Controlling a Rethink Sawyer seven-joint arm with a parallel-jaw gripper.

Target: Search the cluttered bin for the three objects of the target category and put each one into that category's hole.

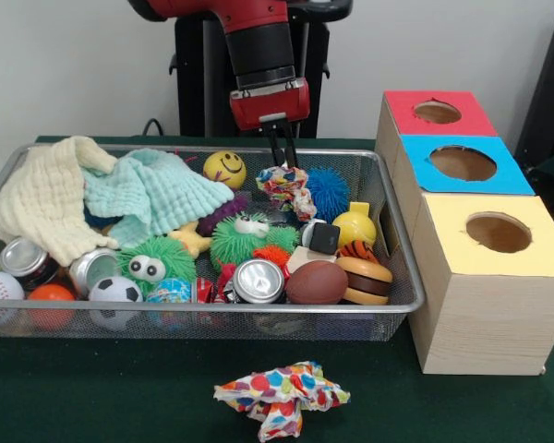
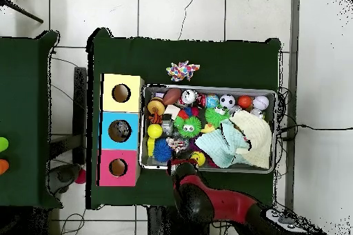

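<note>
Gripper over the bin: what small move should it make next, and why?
Probably a short lift straight up. The gripper meets the top of a spotted cloth in the bin, among crowded toys; rising first would free it before it heads to the blue hole.

Even, bright indoor light with soft shadows. Small glints show on the cans [image 1: 258,281] and the wire basket [image 1: 402,268] rim. Front view slightly soft.
</note>
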